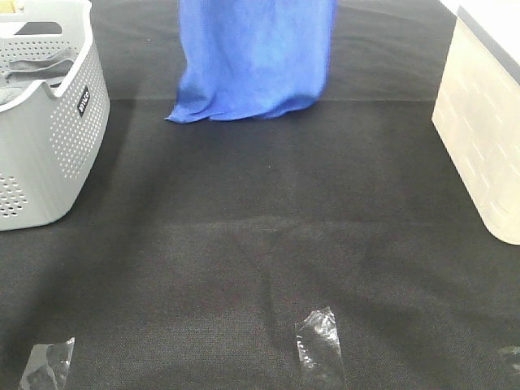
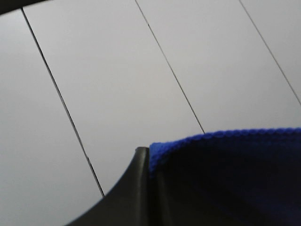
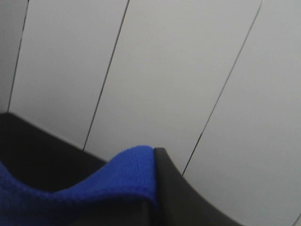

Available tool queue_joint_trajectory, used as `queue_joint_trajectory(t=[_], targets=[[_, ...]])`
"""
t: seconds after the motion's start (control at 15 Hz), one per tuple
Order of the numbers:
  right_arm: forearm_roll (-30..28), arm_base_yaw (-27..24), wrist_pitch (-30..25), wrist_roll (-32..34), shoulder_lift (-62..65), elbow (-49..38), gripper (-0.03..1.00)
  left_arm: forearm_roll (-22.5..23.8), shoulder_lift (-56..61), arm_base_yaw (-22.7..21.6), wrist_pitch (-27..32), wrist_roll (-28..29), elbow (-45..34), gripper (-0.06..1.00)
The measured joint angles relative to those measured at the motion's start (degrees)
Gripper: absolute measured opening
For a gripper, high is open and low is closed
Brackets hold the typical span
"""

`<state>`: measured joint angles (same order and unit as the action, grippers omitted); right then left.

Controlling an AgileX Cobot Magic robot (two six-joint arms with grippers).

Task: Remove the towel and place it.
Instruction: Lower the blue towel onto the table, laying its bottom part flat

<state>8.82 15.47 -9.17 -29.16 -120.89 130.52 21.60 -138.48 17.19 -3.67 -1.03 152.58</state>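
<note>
At the table's far edge: towel lifted, placing comes next

Your towel [image 1: 256, 61] hangs as a blue drape at the middle of the far edge. Its lower hem rests on the black table [image 1: 244, 268] and its top is out of the high view. The left gripper [image 2: 149, 162] and the right gripper [image 3: 155, 160] are each clamped on its upper hem. It is clear of the grey basket [image 1: 69, 146] at the left edge, where a grey cloth [image 1: 32, 73] lies, so removal looks done. Next you likely carry it toward you over bare table and lower it flat, with the two grips held apart so it spreads
</note>
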Motion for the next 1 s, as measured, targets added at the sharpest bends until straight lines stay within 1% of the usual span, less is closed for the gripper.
queue_joint_trajectory(t=[0.13,0.2,0.27,0.33,0.4,0.47,0.53,0.6,0.73,0.8,0.87,0.93,1.0], targets=[[-0.40,0.00,-10.71,0.00,0.57,0.00,0.03,-0.52,0.17,1.89,13.92,2.64,0.00,0.00],[-1.38,0.00,-15.64,0.34,1.26,0.00,0.03,-1.66,0.46,2.75,22.80,2.69,0.00,0.00],[-2.41,0.00,-20.74,1.49,2.29,0.00,0.03,-4.24,0.97,3.50,31.51,1.66,0.00,0.00],[-5.50,0.00,-32.37,5.67,4.64,0.06,0.03,-10.54,2.64,4.47,47.38,-4.07,0.00,0.00],[-6.59,0.00,-37.13,7.62,5.50,0.06,0.03,-13.46,3.50,4.47,56.15,-6.02,0.00,0.00],[-6.88,0.00,-41.71,8.88,6.25,0.06,0.03,-15.30,4.13,4.58,63.60,-6.70,0.00,0.00],[-6.76,0.00,-45.61,9.63,6.76,0.06,0.03,-16.10,5.10,4.58,70.13,-7.10,0.00,0.00],[-6.36,0.00,-47.56,9.80,6.93,0.06,0.03,-16.33,5.50,4.58,71.39,-6.99,0.00,0.00],[-5.16,0.00,-53.97,10.49,7.51,0.11,0.03,-18.33,7.28,4.58,73.17,-5.21,0.00,0.00],[-4.87,0.00,-56.84,10.54,7.56,0.23,0.03,-20.51,8.19,4.53,73.11,-4.64,-0.17,0.00],[-4.87,0.00,-59.53,10.54,7.56,0.23,0.03,-22.17,9.57,4.53,73.11,-4.53,-1.72,0.00],[-4.87,0.00,-60.39,11.12,7.56,0.17,0.03,-23.49,11.52,4.58,73.11,-4.47,-5.39,0.00],[-4.47,0.00,-60.39,12.15,8.25,-0.80,0.03,-23.72,14.09,4.58,73.11,-4.47,-10.08,0.00]])
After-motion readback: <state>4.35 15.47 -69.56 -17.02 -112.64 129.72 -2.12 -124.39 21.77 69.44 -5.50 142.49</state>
